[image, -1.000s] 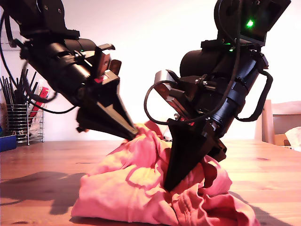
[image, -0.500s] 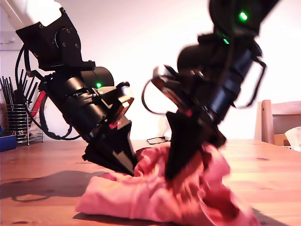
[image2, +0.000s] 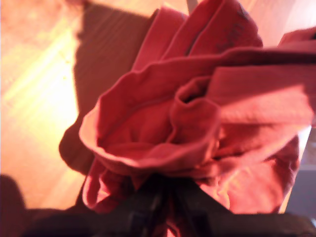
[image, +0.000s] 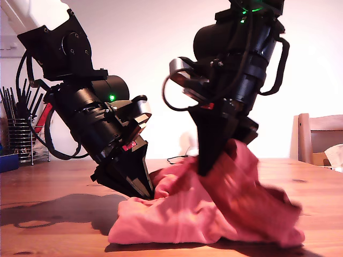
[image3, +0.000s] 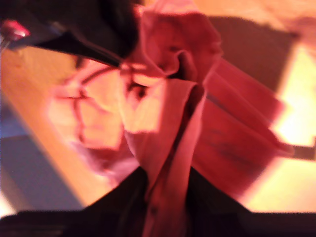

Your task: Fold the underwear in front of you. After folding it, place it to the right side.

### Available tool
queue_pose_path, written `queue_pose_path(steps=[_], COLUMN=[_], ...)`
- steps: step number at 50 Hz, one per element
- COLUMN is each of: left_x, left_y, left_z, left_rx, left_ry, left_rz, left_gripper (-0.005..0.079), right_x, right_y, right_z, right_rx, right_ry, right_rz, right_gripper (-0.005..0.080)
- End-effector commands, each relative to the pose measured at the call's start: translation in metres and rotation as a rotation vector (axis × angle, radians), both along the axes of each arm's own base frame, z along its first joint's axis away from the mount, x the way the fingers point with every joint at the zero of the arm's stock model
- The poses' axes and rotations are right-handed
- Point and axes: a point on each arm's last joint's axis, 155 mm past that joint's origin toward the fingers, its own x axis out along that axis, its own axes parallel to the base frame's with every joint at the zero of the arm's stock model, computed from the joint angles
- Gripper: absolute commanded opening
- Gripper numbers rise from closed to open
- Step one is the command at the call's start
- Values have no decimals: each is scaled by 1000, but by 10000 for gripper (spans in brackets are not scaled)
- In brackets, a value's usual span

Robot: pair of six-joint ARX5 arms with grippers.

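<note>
while pinched, underwear (image: 214, 214) rests on the table — under both grippers

Home, wooden table (image: 48, 182), chair (image: 316, 136), utensil rack (image: 24, 136)

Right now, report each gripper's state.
My first gripper: shut on the underwear.
My second gripper: shut on the underwear too.
</note>
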Motion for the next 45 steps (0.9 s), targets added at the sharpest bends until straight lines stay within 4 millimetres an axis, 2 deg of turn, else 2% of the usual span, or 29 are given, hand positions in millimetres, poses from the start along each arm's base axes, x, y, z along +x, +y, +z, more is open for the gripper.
queue_pose_path(steps=[1, 9, 18, 24, 36, 41, 45], left_x=[-9, -16, -16, -19, -26, -29, -28], left_y=[-1, 0, 3, 10, 15, 19, 17], left_z=[-7, -8, -10, -14, -16, -16, -12], left_rx=[12, 27, 41, 77, 118, 128, 104], left_ry=[18, 41, 42, 62, 144, 178, 192], left_rz=[-11, -18, -14, -6, 74, 95, 101], left_gripper=[3, 3, 3, 3, 3, 3, 3], right_x=[8, 28, 37, 25, 2, -11, -14], right_y=[-6, -28, -35, -33, -10, -5, -3], right_z=[1, -2, 2, 13, 50, 52, 53], right_rx=[-39, -163, -182, -170, -48, -12, 0], right_ry=[-39, -145, -169, -102, 47, 113, 125], right_rz=[-4, 14, -10, -24, -64, -56, -54], right_gripper=[202, 202, 202, 192, 184, 117, 53])
